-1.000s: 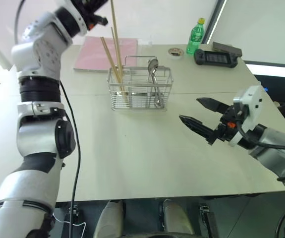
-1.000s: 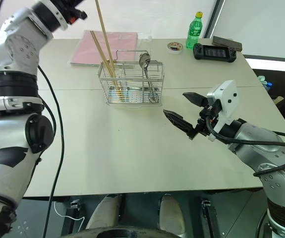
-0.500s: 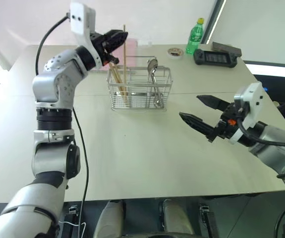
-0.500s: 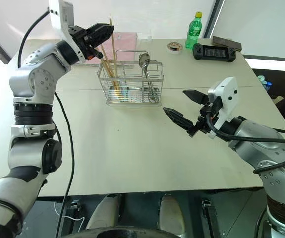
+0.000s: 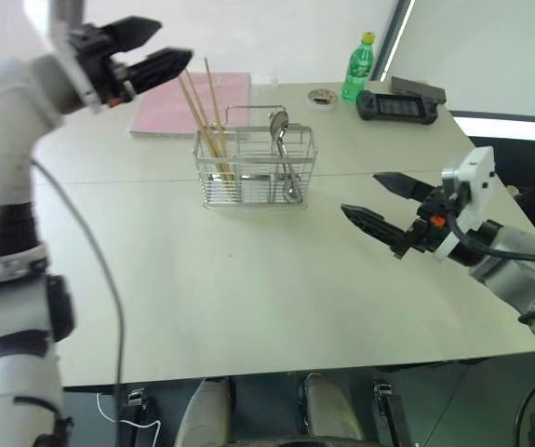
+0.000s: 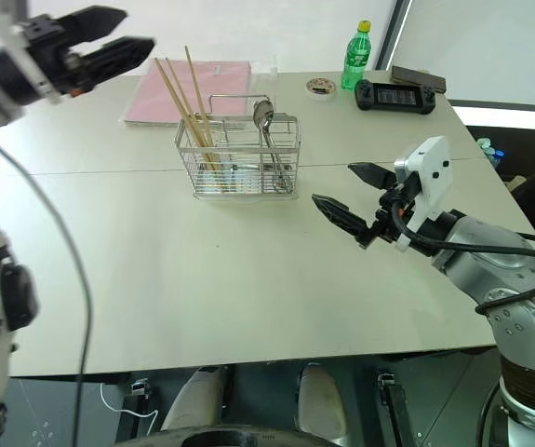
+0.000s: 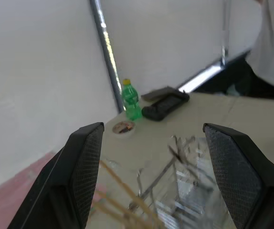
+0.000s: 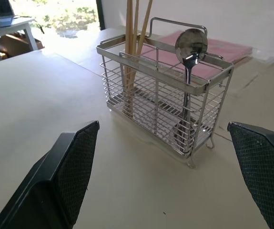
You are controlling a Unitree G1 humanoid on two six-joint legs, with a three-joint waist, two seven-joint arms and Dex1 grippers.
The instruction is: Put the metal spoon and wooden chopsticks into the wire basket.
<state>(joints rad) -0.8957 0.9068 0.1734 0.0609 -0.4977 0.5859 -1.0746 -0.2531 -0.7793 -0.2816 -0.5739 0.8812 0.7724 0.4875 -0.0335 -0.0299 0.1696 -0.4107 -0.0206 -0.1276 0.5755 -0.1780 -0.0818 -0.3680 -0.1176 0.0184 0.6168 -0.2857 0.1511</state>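
The rectangular silver wire basket (image 5: 255,168) stands on the pale grey table (image 5: 248,289), above the middle of the frame. The light tan wooden chopsticks (image 5: 204,112) lean in its left compartment, tips rising above the rim; the shiny metal spoon (image 5: 280,149) stands in its right end, bowl up. The left gripper (image 5: 146,48) hangs at upper left, apart from the chopsticks, fingers spread and empty. The right gripper (image 5: 390,207) hovers at right of centre, clear of the basket, jaws wide apart and empty.
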